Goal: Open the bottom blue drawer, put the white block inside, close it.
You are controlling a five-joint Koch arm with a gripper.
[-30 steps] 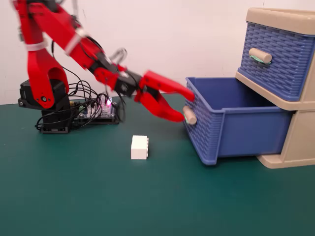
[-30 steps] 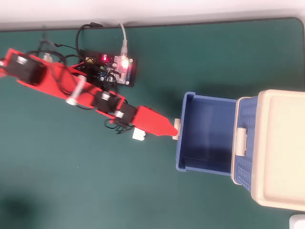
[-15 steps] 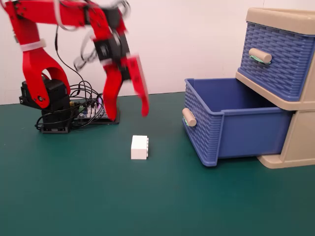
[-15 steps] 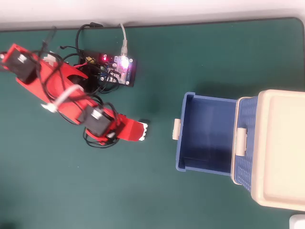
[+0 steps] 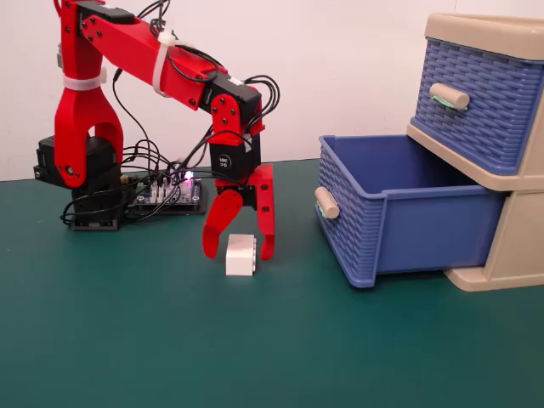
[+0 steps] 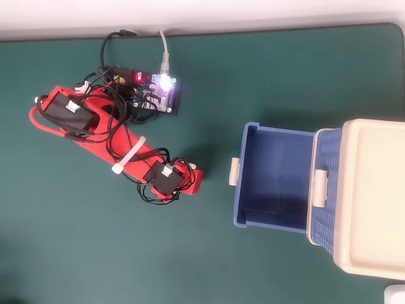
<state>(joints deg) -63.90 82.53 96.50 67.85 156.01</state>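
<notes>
The white block (image 5: pixel 240 255) sits on the green table, left of the cabinet. My red gripper (image 5: pixel 239 252) points down over it, open, with one jaw on each side of the block and a small gap to each. In the overhead view the gripper (image 6: pixel 188 182) covers the block. The bottom blue drawer (image 5: pixel 433 229) is pulled far out and shows nothing inside; its beige bar handle (image 5: pixel 327 202) faces the gripper. In the overhead view the drawer (image 6: pixel 272 209) also shows open, with its handle (image 6: pixel 233 172) at its left.
The upper blue drawer (image 5: pixel 476 102) is shut in the beige cabinet frame (image 5: pixel 514 246) at the right. A lit controller board (image 5: pixel 170 194) with loose cables lies just right of the arm's base; it also shows in the overhead view (image 6: pixel 161 92). Green table (image 5: pixel 127 340) lies in front.
</notes>
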